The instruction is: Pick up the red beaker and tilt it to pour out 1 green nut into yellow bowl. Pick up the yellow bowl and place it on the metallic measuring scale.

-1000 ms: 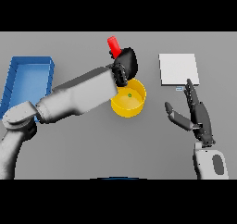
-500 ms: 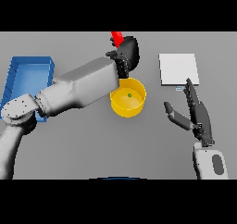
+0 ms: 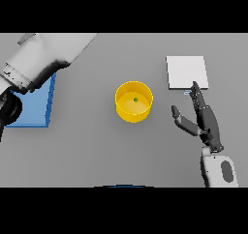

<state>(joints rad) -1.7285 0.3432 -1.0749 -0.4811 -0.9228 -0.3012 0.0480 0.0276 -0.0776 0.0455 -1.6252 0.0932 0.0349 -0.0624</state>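
Note:
The yellow bowl (image 3: 133, 101) stands upright in the middle of the table with one green nut (image 3: 135, 100) inside it. The metallic measuring scale (image 3: 187, 72), a pale square plate, lies at the back right. My right hand (image 3: 204, 119) hovers open to the right of the bowl, fingers straight and pointing toward the scale, thumb spread toward the bowl. Only my left forearm (image 3: 46, 59) shows at the upper left; its hand and the red beaker are out of the picture.
A blue tray (image 3: 34, 107) sits at the left edge, partly covered by my left arm.
My left arm has swung up and to the left, carrying the red beaker away from above the bowl and out of view. The right hand has stayed put.

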